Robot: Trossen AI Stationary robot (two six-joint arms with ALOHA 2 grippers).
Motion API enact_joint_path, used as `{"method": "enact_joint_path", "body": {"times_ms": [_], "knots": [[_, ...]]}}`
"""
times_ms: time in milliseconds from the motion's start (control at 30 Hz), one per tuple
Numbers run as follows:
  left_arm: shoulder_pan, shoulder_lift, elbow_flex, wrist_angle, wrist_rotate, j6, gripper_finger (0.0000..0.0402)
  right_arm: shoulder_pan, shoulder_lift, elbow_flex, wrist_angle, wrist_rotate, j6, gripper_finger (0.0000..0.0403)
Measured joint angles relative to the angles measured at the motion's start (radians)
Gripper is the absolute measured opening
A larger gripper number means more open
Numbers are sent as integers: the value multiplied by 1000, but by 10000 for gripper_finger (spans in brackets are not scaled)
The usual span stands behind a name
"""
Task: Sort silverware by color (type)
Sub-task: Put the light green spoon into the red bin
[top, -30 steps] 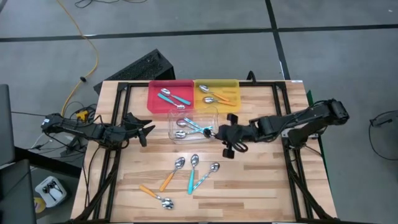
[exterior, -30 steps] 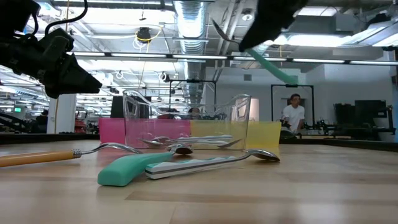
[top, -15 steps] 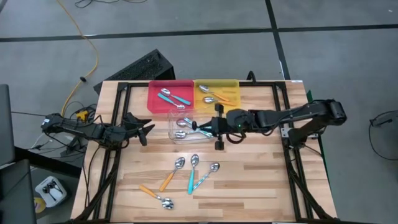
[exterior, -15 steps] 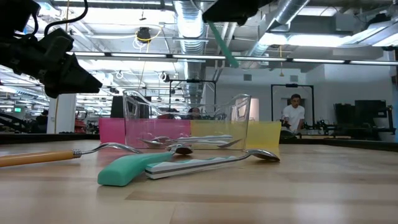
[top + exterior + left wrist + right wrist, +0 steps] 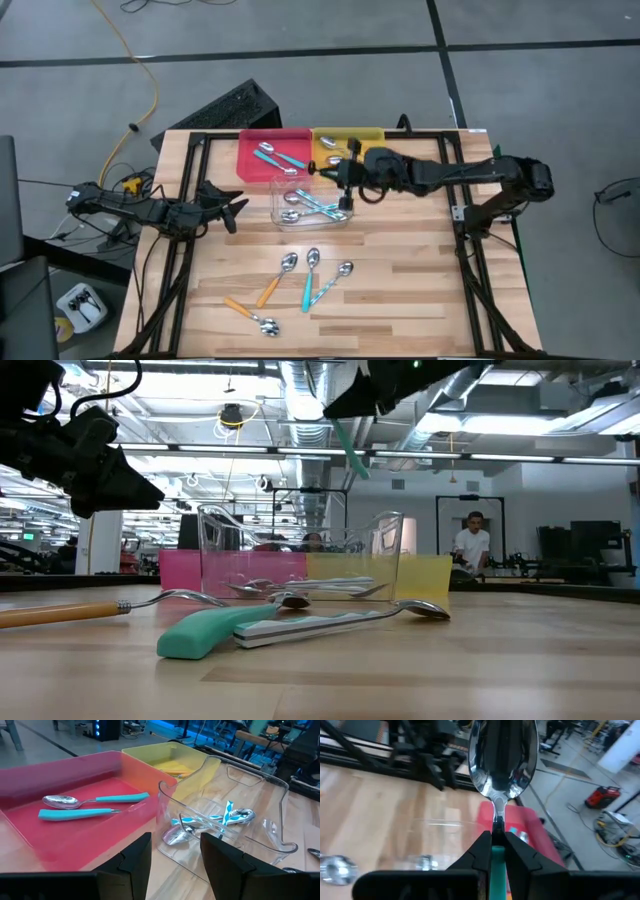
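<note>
Nearest, at the lower centre of the high view, four spoons (image 5: 300, 287) lie unsorted on the table (image 5: 420, 290). Mid-frame, the right gripper (image 5: 347, 178) is clamped on a teal spoon (image 5: 347, 440); a second ago it hung lower right of the clear tray (image 5: 312, 201), and it has since swung up over that tray's right edge, toward the yellow tray (image 5: 350, 150). I judge a drop is close. At centre left, the left gripper (image 5: 236, 208) waits, fingers parted and empty. Farther up, the red tray (image 5: 272, 155) holds two spoons. No writing is legible.
</note>
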Motion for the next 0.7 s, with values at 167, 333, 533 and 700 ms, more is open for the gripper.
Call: {"method": "enact_joint_path", "body": {"times_ms": [167,333,533,700], "knots": [[0,0,0,0,-1,37,153,-119,0,0,-1,-119,-24,59],[0,0,0,0,-5,71,153,-238,18,0,75,-258,-19,59],[0,0,0,-1,-63,87,153,-302,128,2,372,-414,46,59],[0,0,0,-1,-77,87,153,-313,291,48,591,-427,108,59]]}}
